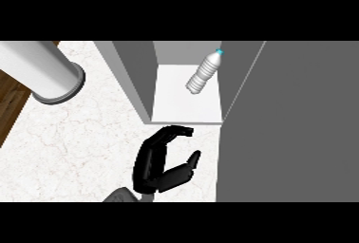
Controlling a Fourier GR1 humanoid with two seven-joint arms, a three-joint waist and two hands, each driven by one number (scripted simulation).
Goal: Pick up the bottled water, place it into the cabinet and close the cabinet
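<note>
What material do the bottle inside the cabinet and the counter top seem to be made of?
The bottle looks like clear ribbed plastic: pale see-through body, ridges, small blue cap. The counter top looks like polished marble or a similar stone: white with thin reddish veins. It could equally be a laminate imitation.

Counter layout, cabinet at rear centre.
Clear ribbed plastic water bottle (203, 73) lies tilted inside the open grey box cabinet (133, 80), on its floor; grey cabinet door (294, 123) stands right; white cylinder (42, 71) far left on marble counter (70, 152); 1 black hand (163, 161) before the opening.
</note>
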